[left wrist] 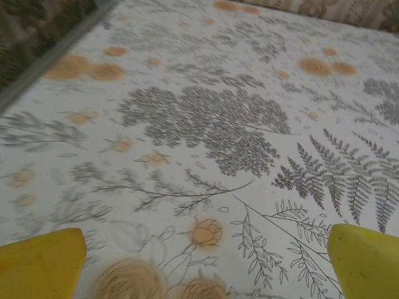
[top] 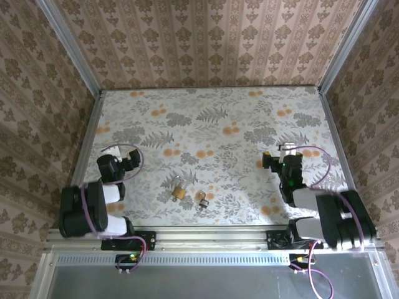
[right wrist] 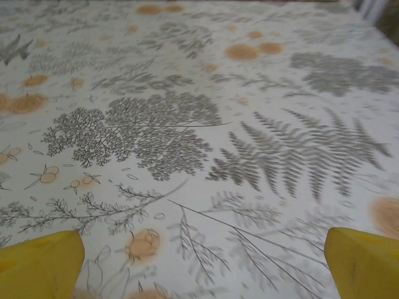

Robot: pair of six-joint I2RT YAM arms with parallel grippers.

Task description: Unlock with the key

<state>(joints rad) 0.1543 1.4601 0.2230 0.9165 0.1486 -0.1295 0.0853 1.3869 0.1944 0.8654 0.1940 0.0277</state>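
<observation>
Facing the left claw (left wrist: pixel 202 265) and right claw (right wrist: pixel 202 265), both spread apart and empty, we should pinch the key (top: pixel 203 200), lying on the counter (top: pixel 249 118) just beside the padlock (top: pixel 179 189), by its head.

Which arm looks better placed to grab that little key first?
Right, though only narrowly. The key lies to the right of the padlock, on the side of the right end effector, which is open. The left end effector, also open, would probably have to reach past the padlock.
</observation>
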